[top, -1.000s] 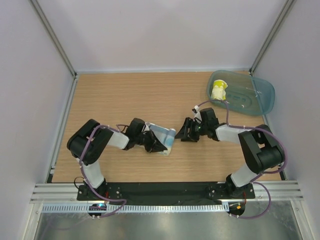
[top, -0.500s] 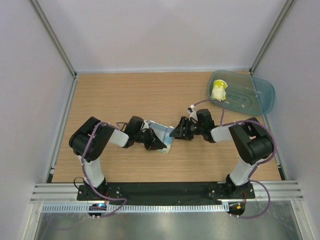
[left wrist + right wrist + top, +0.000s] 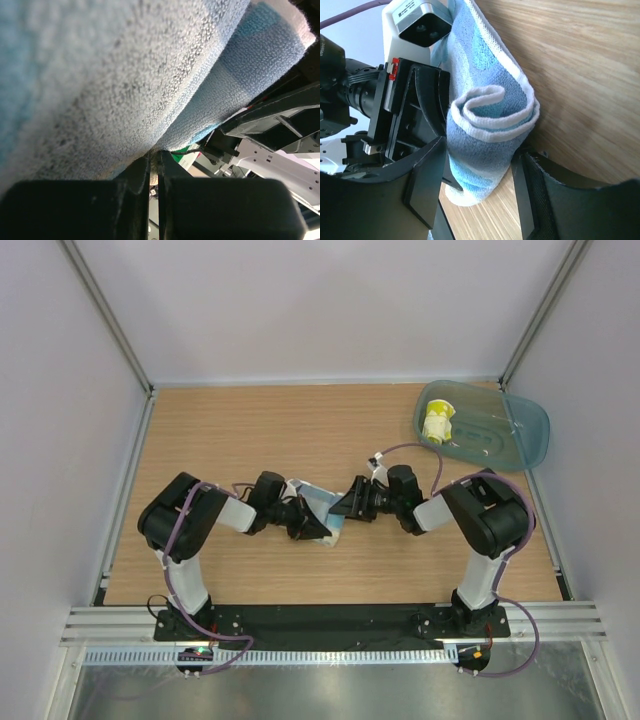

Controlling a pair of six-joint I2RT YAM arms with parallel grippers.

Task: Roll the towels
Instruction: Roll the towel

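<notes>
Progress: one of two towels is reading as finished; the yellow towel (image 3: 437,422) is sitting as a tight roll inside the teal tray (image 3: 520,435), well behind the right gripper (image 3: 346,505) and off to its outer side.

The blue towel (image 3: 485,125) is lying with only its right-hand edge wound into a loose coil directly between the two tools, which are facing each other tip to tip; its spiral end is showing towards the right wrist camera, with the outer white edge sitting slack rather than snug.

The left gripper (image 3: 314,525) is standing closed and appears to be pinching a layer of the blue towel at its tips; the cloth is draping across that gripper's whole forward view.

The right gripper is standing open, its fingers (image 3: 427,185) straddling the coiled end, one on each side; a firm clamp is not showing.

Judgement: rolling is only partly done; what is left is rolling up the rest of the blue towel and, presumably, carrying it to join the yellow one.

Obstructions: the left gripper's body is sitting immediately behind the roll from the right tool's side, so the two sets of fingers are crowding each other; the table (image 3: 250,430) around both tools is otherwise showing nothing in the way.
</notes>
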